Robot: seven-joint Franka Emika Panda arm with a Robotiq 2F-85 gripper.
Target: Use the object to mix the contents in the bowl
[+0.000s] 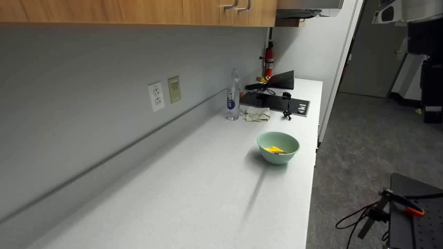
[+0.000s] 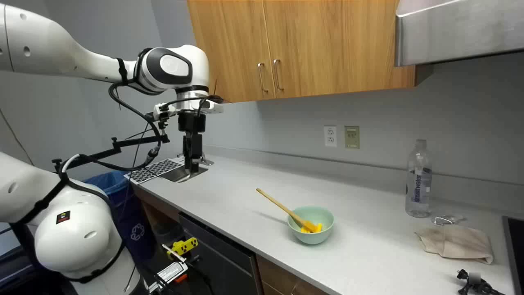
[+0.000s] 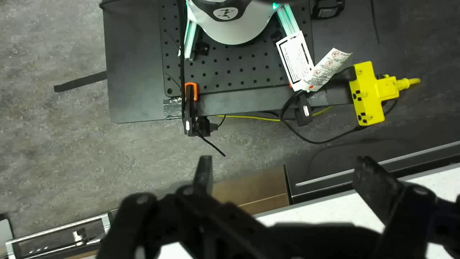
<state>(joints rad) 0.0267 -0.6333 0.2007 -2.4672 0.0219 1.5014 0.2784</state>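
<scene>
1. Judged by the layout, probably at the approach step, ahead of any grasp and any mixing.
2. Likely needed next: bringing the arm (image 2: 96, 63) over the counter (image 2: 368, 246) and down, toward four o'clock, reading clock hours in an exterior view with twelve straight up.
3. See the gripper (image 3: 287, 172) spread wide, gripping nothing, with fingers (image 3: 204, 176) well apart, above floor (image 3: 90, 151) and counter edge in the wrist view.
4. Find the bowl (image 2: 313, 238) upright on the counter, near the front edge, at four o'clock from the gripper and well apart from it.
5. Treat the wooden utensil (image 2: 285, 208) as the mixing tool, leaning on the bowl's rim with head inside and handle out toward ten o'clock. Probably best to turn the fingers across the handle, pinch its upper part, then circle gently so as not to drag or tip the bowl.
6. Look for the contents (image 1: 275, 149) low in the bowl, a small yellow mass. Hard to tell whether touching the utensil's head.
7. From the bowl, note wooden cabinets (image 2: 327, 49) at twelve o'clock and a range hood (image 2: 462, 37) at one, likely to limit any tall lift toward the back.
8. Farther off, probably outside the working path, note the cooktop (image 2: 518, 241) at three, a clear bottle (image 2: 418, 184) at two, a folded cloth (image 2: 460, 243) at three and a small black item (image 2: 483, 287) at four.
</scene>
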